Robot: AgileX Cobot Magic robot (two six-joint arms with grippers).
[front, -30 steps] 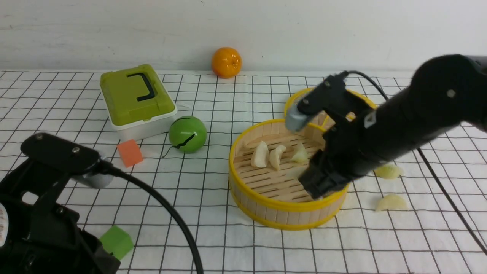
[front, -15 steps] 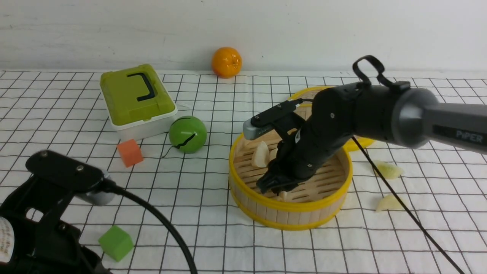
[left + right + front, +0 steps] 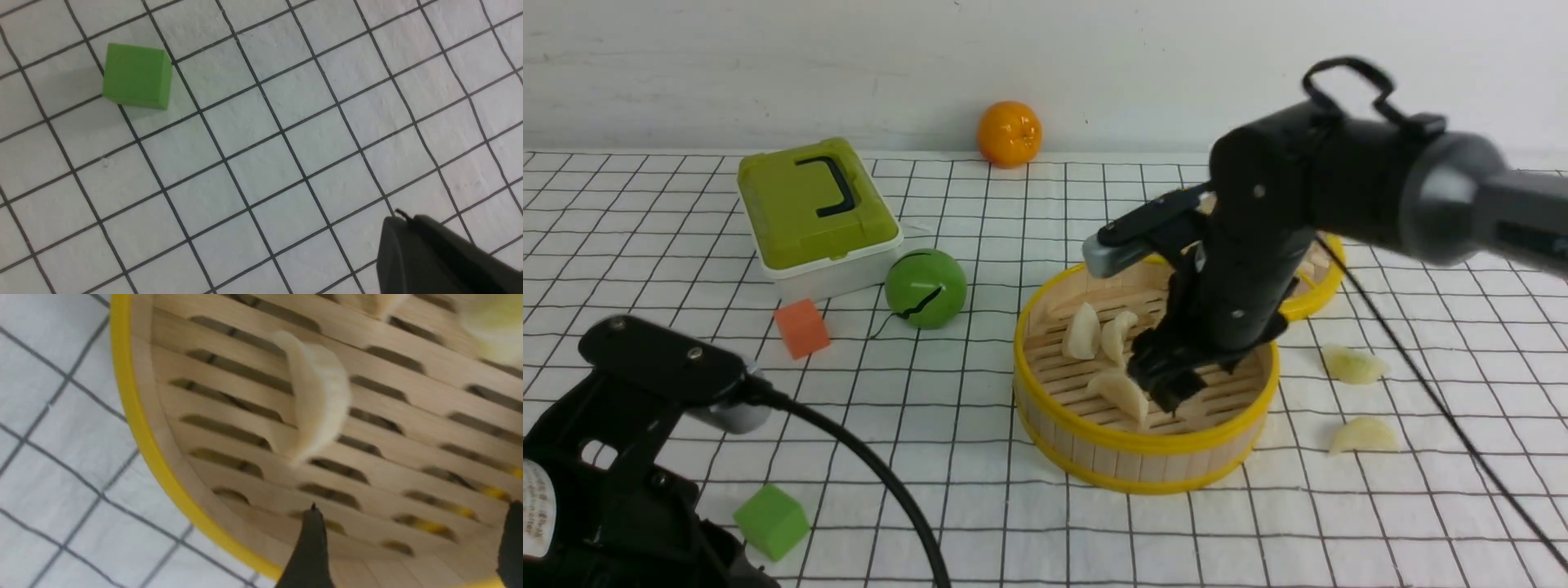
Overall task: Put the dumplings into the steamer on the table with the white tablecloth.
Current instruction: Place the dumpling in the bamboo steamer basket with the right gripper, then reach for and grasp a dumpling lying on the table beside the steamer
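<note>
Probably to free the dumpling (image 3: 322, 396) inside the steamer's rim (image 3: 149, 445), my right gripper (image 3: 408, 539) stands spread.

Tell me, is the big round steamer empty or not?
Not empty: the steamer has pale dumplings lying on its slatted floor.

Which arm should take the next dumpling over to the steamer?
The right. Its open gripper is over the steamer, and two loose dumplings, one here, lie on that side. The left gripper is shut near the green cube, farther away.
</note>
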